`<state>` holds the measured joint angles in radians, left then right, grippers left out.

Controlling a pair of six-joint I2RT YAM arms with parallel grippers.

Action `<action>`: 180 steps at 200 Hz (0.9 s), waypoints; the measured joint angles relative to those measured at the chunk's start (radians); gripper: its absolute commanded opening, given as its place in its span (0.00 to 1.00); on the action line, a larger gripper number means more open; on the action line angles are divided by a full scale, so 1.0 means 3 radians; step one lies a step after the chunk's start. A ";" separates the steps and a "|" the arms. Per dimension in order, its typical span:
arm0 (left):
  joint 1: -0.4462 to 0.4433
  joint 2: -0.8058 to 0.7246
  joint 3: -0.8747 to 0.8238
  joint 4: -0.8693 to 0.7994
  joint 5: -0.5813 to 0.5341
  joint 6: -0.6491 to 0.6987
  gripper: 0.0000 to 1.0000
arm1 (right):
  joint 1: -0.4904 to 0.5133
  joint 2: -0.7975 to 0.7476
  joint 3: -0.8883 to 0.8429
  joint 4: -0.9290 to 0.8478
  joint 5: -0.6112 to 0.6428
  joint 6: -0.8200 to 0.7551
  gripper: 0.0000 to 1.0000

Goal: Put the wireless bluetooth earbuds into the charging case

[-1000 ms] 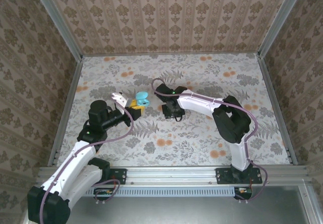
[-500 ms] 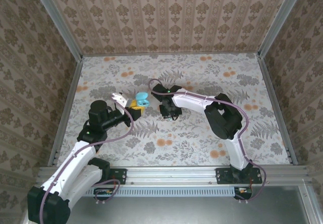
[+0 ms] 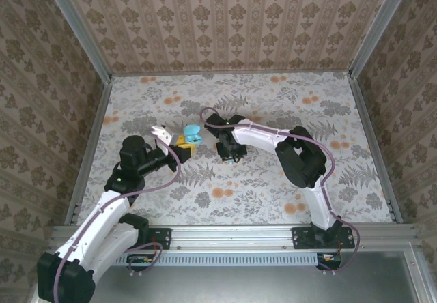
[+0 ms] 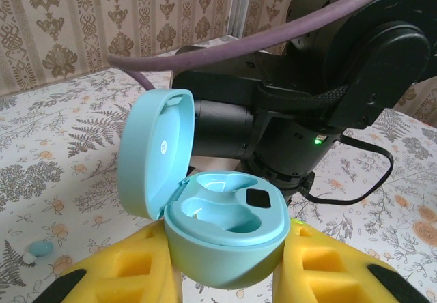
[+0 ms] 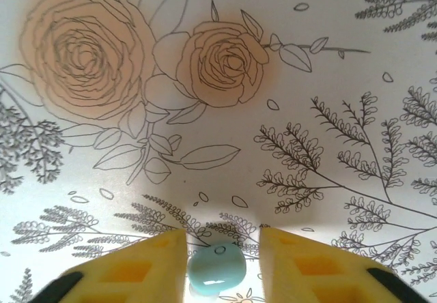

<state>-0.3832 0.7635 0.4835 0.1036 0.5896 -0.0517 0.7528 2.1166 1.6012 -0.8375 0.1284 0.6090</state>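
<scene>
The light-blue charging case (image 4: pixel 225 224) stands with its lid (image 4: pixel 158 149) swung open, and both wells inside look empty. My left gripper (image 4: pixel 225 270) is shut on the case's body with its yellow pads (image 4: pixel 116 272). In the top view the case (image 3: pixel 192 134) sits at the left gripper (image 3: pixel 183 143), left of centre. One light-blue earbud (image 5: pixel 217 270) lies on the table between the fingers of my right gripper (image 5: pixel 222 262), which is open; the earbud is against the left pad (image 5: pixel 140 265), with a gap to the right pad. A second earbud (image 4: pixel 37 250) lies on the table.
The right arm's black wrist (image 4: pixel 307 112) stands just behind the case, and its gripper (image 3: pixel 229 153) points down at the table a little right of it. The floral table cover (image 3: pixel 273 180) is walled in by patterned panels (image 3: pixel 225 23) at the back and sides.
The right arm has swung its elbow and gripper slightly leftward, toward the case, and is still moving. The left arm and the case have not moved.
</scene>
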 measured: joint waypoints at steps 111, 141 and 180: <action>0.0000 0.0000 0.0000 0.0001 0.0001 0.0000 0.24 | 0.0043 -0.0380 -0.0350 0.0202 -0.0200 0.0441 0.40; 0.0000 0.0000 0.0000 0.0001 0.0001 0.0000 0.24 | 0.0060 -0.0308 -0.0348 0.0252 -0.0207 0.0479 0.38; 0.0000 0.0000 0.0000 0.0001 0.0001 0.0000 0.24 | 0.0060 -0.0224 -0.0348 0.0253 -0.0206 0.0490 0.34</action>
<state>-0.3832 0.7635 0.4835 0.1040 0.5900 -0.0517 0.7708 2.0495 1.4967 -0.7616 0.0666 0.7559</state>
